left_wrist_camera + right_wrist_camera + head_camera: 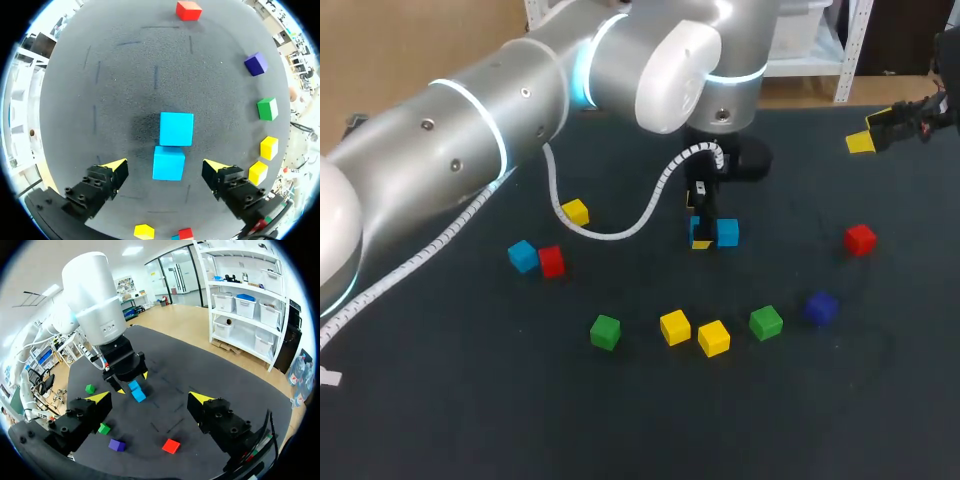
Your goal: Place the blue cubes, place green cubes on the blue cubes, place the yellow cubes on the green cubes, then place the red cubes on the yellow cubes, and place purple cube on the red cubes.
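The dark worktop carries loose cubes, each lying flat on it and none stacked. Near the middle, a blue cube pair sits with the two cubes touching. Toward the left, a lone blue cube touches the left red cube, and a far yellow cube lies nearby. Along the front lie the left green cube, a yellow cube, a second yellow cube, the right green cube and the purple cube. The right red cube lies apart.

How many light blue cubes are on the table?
3. Two touch at the left gripper: one between its open fingers, one just ahead. The third blue cube sits beside a red cube, off to the left. More could hide under the left arm.
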Available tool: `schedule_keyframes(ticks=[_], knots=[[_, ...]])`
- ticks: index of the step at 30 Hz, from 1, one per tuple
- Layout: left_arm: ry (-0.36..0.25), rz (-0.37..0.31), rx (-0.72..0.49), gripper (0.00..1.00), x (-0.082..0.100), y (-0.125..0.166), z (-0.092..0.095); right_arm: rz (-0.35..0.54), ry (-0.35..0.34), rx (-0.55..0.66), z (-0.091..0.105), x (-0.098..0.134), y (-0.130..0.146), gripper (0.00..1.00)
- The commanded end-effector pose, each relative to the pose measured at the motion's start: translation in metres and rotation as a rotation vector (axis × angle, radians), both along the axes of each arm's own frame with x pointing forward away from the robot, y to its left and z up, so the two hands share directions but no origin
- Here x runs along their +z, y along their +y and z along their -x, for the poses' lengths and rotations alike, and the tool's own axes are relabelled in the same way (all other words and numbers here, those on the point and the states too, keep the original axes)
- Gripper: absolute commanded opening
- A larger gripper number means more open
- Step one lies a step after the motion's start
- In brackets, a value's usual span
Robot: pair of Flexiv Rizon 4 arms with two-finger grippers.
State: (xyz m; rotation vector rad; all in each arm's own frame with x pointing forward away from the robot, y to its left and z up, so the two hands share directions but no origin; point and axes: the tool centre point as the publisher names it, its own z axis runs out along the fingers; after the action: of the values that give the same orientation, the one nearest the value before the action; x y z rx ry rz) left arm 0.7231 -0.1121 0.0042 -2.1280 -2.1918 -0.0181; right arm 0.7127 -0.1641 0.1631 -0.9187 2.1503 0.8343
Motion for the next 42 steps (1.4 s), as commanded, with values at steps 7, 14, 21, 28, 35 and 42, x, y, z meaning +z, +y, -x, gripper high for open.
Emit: schedule_keyframes(ticks=[7,14,21,28,35,42], knots=[[0.004,0.025,0.118,1.00,0.027,0.028,0.000,-0.002,-0.002,0.001,0.000,0.000,0.000,1.00],[-0.004,0.033,0.304,1.00,0.045,0.065,0.005,-0.002,-0.002,0.001,0.000,0.000,0.000,1.00],[-0.012,0.014,0.351,1.00,0.060,0.104,0.027,-0.002,-0.002,0.001,0.000,0.000,0.000,1.00],[0.008,0.016,0.519,1.00,0.064,0.156,0.050,-0.002,-0.002,0.001,0.000,0.000,0.000,1.00],[-0.004,0.053,0.669,1.00,0.060,0.201,0.060,-0.002,-0.002,0.001,0.000,0.000,0.000,1.00],[0.012,0.044,0.767,1.00,0.048,0.231,0.066,-0.002,-0.002,0.001,0.000,0.000,0.000,1.00]])
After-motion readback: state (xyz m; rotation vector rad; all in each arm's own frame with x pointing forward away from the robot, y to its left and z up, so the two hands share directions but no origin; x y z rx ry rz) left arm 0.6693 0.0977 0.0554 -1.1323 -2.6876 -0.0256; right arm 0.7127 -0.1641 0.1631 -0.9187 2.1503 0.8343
